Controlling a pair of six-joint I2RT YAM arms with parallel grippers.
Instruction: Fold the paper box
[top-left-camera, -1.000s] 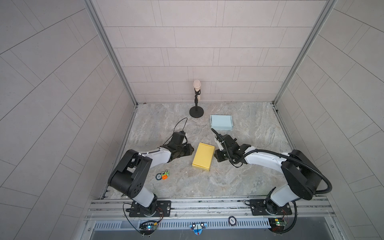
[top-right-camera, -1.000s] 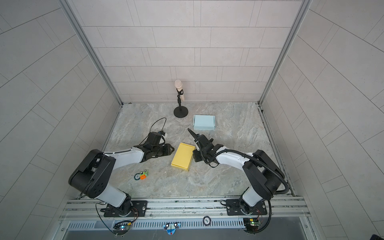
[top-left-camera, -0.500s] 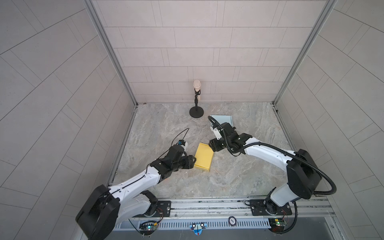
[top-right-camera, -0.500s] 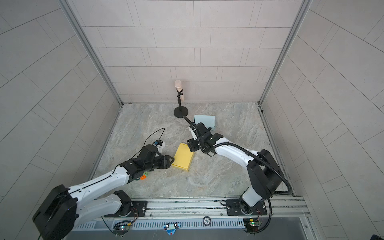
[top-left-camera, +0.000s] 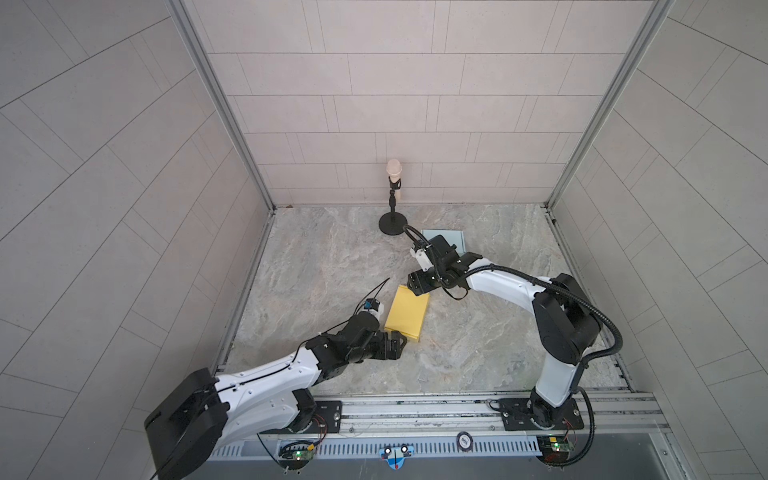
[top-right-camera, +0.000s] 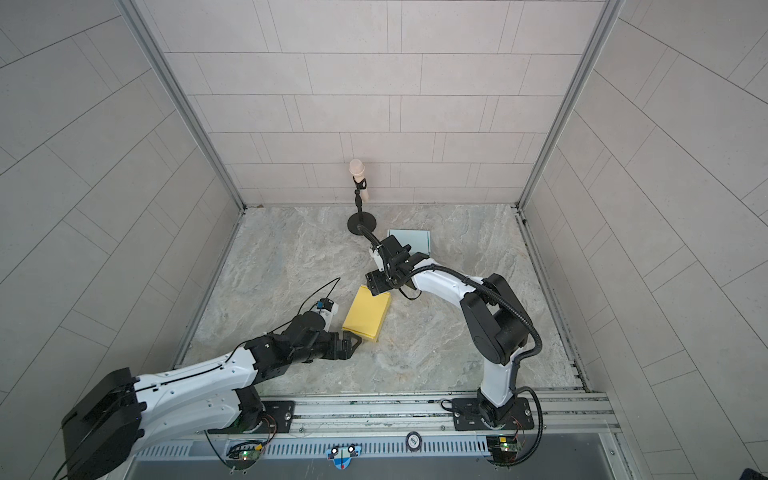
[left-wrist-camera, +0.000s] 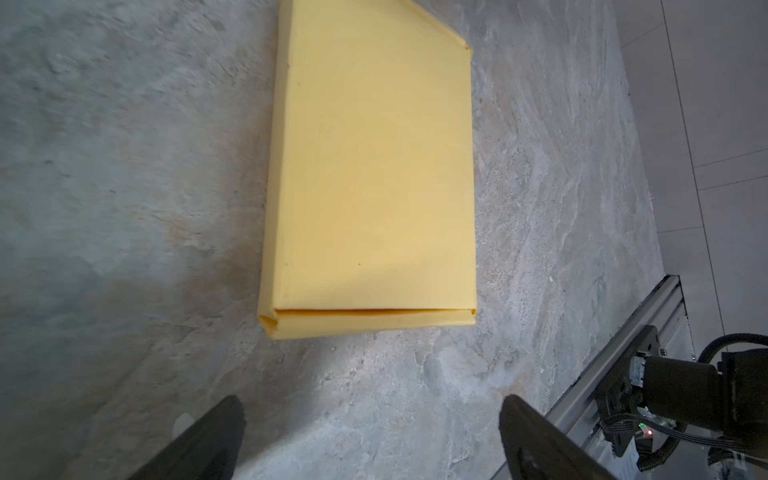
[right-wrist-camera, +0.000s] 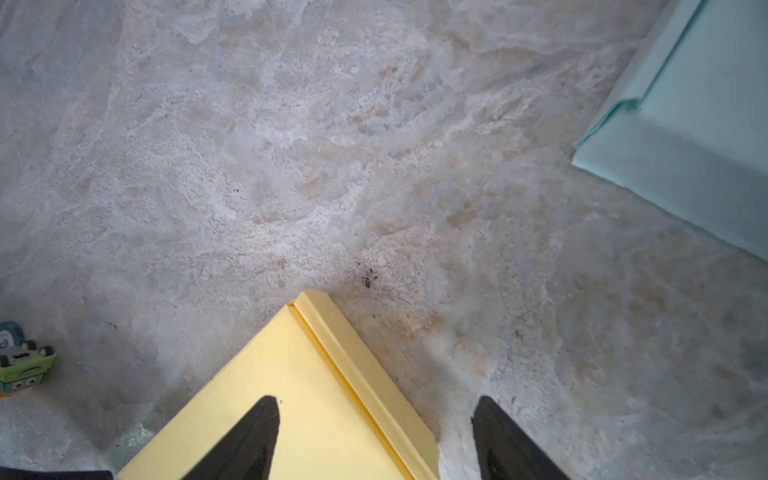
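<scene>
From my remote seat, the biggest thing is the marble table (top-left-camera: 332, 257), and I place everything against the yellow paper box (top-left-camera: 408, 309). The box lies flat and closed near the table's middle, its flaps tucked in and its long side running away from the rail.

The left arm (top-left-camera: 266, 374) reaches in low toward the box's near short end. The right arm (top-left-camera: 511, 286) bends round to the box's far end.

A pale blue box (top-left-camera: 456, 239) lies flat beyond the yellow box's far end, well apart from it and partly hidden behind the right wrist. A microphone stand (top-left-camera: 392, 220) stands upright further back from the yellow box.

The left gripper (left-wrist-camera: 371, 403) sits just off the near short end. Its fingers (left-wrist-camera: 216, 440) are spread very wide with only bare table between them, so it grips nothing.

The right gripper (right-wrist-camera: 376, 401) hangs over the box's far corner with its jaws well apart. One finger (right-wrist-camera: 249, 440) is above the yellow top and the other above the table. I see nothing clamped between them.

A small green toy car (right-wrist-camera: 23, 365) shows in the right wrist view, off to one side of the yellow box.
</scene>
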